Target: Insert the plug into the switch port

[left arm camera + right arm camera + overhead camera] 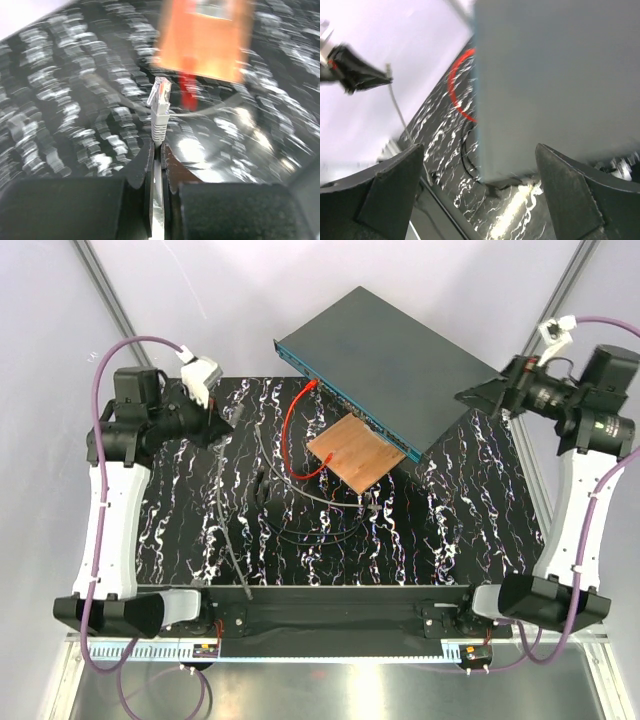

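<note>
Plug (161, 97): clear RJ45 tip, pale grey boot
Switch (400, 360): flat dark grey box, teal socket face
Left gripper (157, 150): clamped on Plug
Right gripper (479, 149): fingers wide apart

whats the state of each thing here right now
plug: held up off the table, not in any port
left fingers: shut on the plug's cable just behind the boot
right fingers: open, empty, at the switch's corner
switch: lying flat, port face toward the arms
red cable: looped, one end at the switch's port face
copper plate: flat, in front of the switch
</note>
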Robot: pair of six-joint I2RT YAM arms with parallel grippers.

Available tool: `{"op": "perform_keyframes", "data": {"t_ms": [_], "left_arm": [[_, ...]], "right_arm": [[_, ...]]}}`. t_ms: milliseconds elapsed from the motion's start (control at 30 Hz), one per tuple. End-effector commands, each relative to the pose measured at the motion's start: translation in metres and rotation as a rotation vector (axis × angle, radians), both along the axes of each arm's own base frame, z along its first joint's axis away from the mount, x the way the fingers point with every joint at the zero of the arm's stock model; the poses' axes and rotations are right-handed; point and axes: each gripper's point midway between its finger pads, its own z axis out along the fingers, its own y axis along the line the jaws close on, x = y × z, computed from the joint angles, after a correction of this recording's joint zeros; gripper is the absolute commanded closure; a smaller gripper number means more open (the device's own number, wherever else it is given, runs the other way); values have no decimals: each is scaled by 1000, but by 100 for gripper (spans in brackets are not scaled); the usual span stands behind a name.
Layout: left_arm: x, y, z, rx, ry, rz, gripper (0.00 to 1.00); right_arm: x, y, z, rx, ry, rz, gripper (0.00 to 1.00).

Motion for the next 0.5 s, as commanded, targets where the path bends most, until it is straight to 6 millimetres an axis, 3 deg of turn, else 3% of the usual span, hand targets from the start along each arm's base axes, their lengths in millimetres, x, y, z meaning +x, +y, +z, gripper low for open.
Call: {"op": "perform_keyframes", "data": {"t_ms": [0, 100, 233, 267, 367, 400, 433, 467], "left_arm": [[-66, -50, 33, -167, -23, -356, 100], [-101, -73, 43, -282, 24, -512, 100], [-136, -93, 52, -490, 165, -676, 100], [-136, -96, 46, -512, 182, -695, 100], [-153, -107, 56, -594, 263, -749, 100], [-157, -112, 47, -612, 314, -763, 100], [-157, -116, 57, -597, 209, -805, 100], [-162, -118, 60, -635, 287, -784, 100]], "right_arm": [[-19, 51, 32, -55, -165, 201, 3], [-22, 80, 32, -70, -183, 281, 7], [-44, 138, 30, -106, -248, 469, 17], [-47, 147, 29, -106, -257, 499, 18], [-67, 184, 33, -110, -319, 609, 23], [-72, 192, 34, -111, -332, 632, 24], [-77, 199, 38, -116, -351, 652, 24], [-88, 216, 35, -109, -342, 714, 26]]}}
